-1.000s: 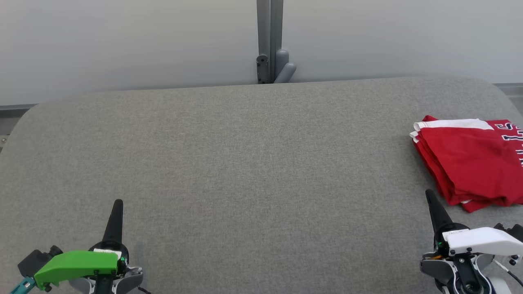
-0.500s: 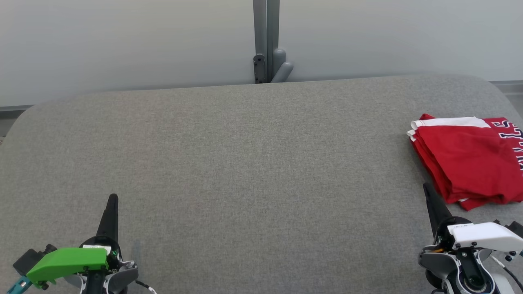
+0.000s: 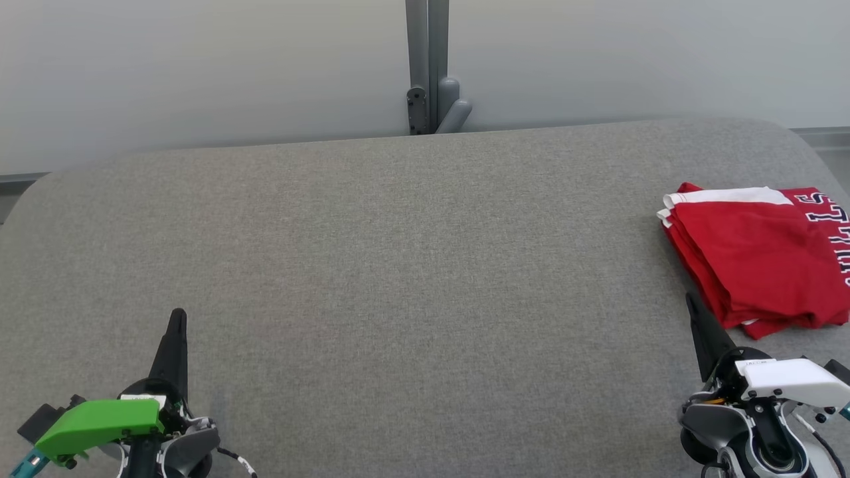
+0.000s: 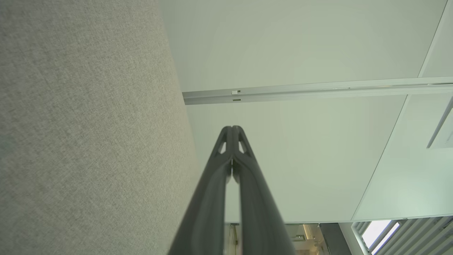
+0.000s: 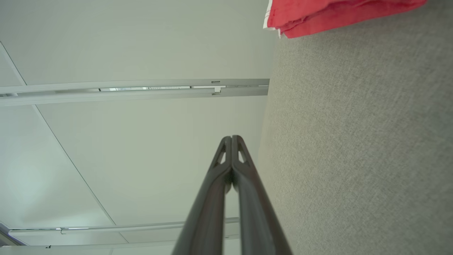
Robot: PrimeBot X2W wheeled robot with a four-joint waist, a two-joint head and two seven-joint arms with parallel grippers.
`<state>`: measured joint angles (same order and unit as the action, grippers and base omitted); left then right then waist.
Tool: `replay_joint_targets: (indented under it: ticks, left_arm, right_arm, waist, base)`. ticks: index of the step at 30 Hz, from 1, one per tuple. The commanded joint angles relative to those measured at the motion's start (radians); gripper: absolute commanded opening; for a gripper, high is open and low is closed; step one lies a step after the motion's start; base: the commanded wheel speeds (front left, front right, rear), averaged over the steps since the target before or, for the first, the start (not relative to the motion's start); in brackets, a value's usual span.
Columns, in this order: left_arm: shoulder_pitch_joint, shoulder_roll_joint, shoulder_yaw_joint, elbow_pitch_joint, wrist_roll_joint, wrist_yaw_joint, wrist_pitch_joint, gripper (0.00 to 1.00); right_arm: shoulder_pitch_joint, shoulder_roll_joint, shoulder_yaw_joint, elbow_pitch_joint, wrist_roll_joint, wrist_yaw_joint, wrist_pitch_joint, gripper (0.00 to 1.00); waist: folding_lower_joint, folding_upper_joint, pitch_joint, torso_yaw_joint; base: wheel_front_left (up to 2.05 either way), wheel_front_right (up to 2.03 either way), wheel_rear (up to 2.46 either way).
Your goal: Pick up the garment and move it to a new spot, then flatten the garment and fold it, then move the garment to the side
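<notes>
Before us spreads a wide grey padded surface with rounded corners, covered in woven fabric. Behind its far edge we see pale wall panels.

The garment lies on the right side of this surface, close to the right edge. It is red and folded into a layered stack. A white band runs along its far edge, and it has dark lettering outlined in white. The head view cuts off its right part. In the right wrist view we see its folded edge on the grey fabric, apart from the fingers.

Our right gripper sits at the lower right, near the garment's near left corner. Its two dark fingers are pressed together with nothing between them, as the wrist view confirms. Our left gripper is at the lower left, well apart from the garment. It is likewise closed tight and empty.

A narrow grey post rises where the panels meet.
</notes>
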<state>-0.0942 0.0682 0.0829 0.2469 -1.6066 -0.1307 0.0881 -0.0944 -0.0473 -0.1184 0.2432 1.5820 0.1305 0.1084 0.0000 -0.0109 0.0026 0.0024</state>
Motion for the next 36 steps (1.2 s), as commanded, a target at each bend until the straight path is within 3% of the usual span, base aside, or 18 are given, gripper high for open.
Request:
replay_joint_targets:
  ticks: [1,36]
  left_arm:
    - [-0.021,-0.003,0.006,-0.004,-0.018,0.0,0.007,0.0]
    - [-0.021,-0.007,0.016,-0.003,-0.016,0.0,0.016,0.0]
  right_arm:
    - [-0.015,-0.005,0.001,-0.005,0.023,0.0,0.009,0.0]
    - [-0.012,-0.005,0.001,-0.005,0.034,0.0,0.011,0.0]
  waist:
    - [0.0,0.0107,0.0,-0.001]
    - [0.0,0.0109,0.001,-0.002]
  base:
    - [0.0,0.0,0.0]
    - [0.0,0.0,0.0]
